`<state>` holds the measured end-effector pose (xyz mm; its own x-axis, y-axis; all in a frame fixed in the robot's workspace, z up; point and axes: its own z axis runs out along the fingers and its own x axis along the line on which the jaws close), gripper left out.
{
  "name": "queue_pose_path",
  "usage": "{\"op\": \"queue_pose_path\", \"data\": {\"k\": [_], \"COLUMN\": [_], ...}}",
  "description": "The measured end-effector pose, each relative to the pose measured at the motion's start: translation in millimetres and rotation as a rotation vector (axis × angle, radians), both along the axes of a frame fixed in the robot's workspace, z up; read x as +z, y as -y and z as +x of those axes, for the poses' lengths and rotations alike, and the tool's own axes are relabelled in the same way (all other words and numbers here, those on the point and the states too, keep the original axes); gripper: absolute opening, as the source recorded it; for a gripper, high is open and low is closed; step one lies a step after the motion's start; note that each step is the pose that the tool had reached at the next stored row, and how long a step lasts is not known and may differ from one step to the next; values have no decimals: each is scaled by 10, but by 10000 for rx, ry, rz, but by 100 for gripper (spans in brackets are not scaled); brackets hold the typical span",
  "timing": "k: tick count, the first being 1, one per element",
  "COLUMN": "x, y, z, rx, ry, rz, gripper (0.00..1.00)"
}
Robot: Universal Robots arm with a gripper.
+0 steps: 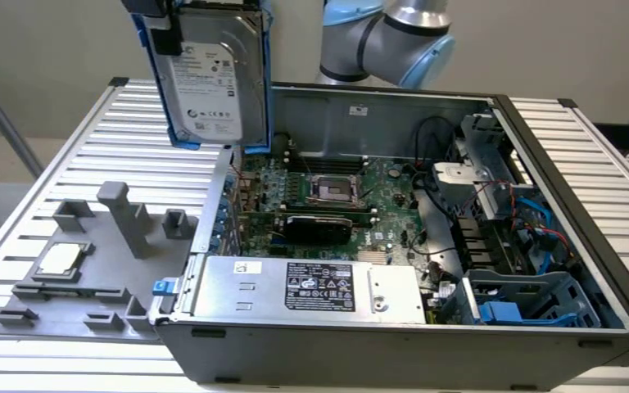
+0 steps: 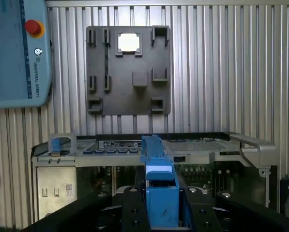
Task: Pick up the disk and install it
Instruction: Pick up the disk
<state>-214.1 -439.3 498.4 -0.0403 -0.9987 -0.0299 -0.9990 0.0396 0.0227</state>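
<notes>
The disk (image 1: 214,75) hangs upright high over the grooved table, just above the left wall of the open computer case (image 1: 576,205) in the exterior view. Its silver face with the white label is towards the camera, and a blue carrier frame runs down both long edges. My gripper (image 1: 164,29) is shut on the disk's top end. In the wrist view the blue carrier edge (image 2: 159,193) sticks out between my black fingers (image 2: 133,212), and the case (image 2: 250,147) and table lie beyond it.
A grey fixture plate (image 1: 118,286) with upright posts lies at the exterior view's left and carries a small square CPU chip (image 1: 61,259). Inside the case are the motherboard (image 1: 331,192), a silver box with a black label (image 1: 309,288) and a blue drive bay (image 1: 527,303). A teach pendant (image 2: 16,48) lies on the table.
</notes>
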Motion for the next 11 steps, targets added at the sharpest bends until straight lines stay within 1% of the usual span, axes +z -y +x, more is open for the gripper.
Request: {"op": "queue_pose_path", "data": {"k": [6,11], "x": [0,-1], "y": [156,272], "z": [189,374], "rx": [1,0], "ry": [1,0], "rz": [1,0], "gripper": [33,33]}}
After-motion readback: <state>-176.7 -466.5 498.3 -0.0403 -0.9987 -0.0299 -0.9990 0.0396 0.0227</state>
